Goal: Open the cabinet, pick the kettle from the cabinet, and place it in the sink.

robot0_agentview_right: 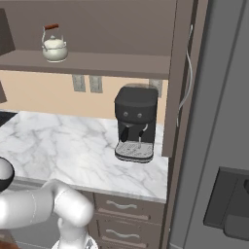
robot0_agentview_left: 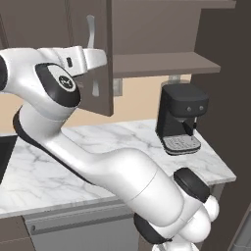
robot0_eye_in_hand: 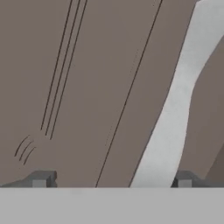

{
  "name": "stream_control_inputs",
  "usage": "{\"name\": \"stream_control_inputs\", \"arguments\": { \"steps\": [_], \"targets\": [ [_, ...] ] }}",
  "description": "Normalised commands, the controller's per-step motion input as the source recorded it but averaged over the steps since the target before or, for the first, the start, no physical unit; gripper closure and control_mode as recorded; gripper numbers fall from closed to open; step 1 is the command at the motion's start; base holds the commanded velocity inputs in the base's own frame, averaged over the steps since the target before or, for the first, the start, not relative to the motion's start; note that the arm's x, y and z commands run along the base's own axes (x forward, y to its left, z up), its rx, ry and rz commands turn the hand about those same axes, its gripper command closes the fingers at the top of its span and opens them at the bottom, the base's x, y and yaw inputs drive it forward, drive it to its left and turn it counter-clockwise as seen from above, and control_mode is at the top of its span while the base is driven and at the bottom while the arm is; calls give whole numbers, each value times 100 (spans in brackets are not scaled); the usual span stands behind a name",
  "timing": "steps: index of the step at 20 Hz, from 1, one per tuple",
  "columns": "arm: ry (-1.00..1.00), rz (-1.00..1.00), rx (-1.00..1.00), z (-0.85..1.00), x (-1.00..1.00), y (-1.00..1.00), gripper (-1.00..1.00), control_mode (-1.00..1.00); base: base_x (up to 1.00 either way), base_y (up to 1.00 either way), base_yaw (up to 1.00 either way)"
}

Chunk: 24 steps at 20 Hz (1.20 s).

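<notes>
Wide jaws face the cabinet point(robot0_eye_in_hand: 87, 87) door's silver handle point(robot0_eye_in_hand: 175, 109); kettle point(robot0_agentview_right: 54, 46) shelved beyond.

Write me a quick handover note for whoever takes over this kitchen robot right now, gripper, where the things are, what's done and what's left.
Gripper: open, holding nothing, right up against a cabinet door with the silver handle between its fingertips.
Cabinet: doors swung open, shelf exposed.
Kettle: upright on the shelf, untouched.
Sink: at the counter's left end.
Done: opening, or nearly.
Left: pull back from the handle, grasp the kettle, set it in the sink.
</notes>
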Motion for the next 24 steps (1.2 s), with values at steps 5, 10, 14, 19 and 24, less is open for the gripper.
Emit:
{"name": "stream_control_inputs", "arguments": {
  "steps": [5, 10, 14, 19, 24],
  "targets": [
    [-13, -33, -10, 9, 0, 1, -100, -100, 0, 0, 0],
    [-15, -30, -3, 5, -32, -14, -100, -100, 0, 0, 0],
    [-16, -17, 1, 14, -65, -11, -100, -100, 0, 0, 0],
    [-9, -4, 10, 21, -75, -2, -100, -100, 0, 0, 0],
    [-4, 0, 15, 19, -80, -1, -100, -100, 0, 0, 0]
  ]
}}
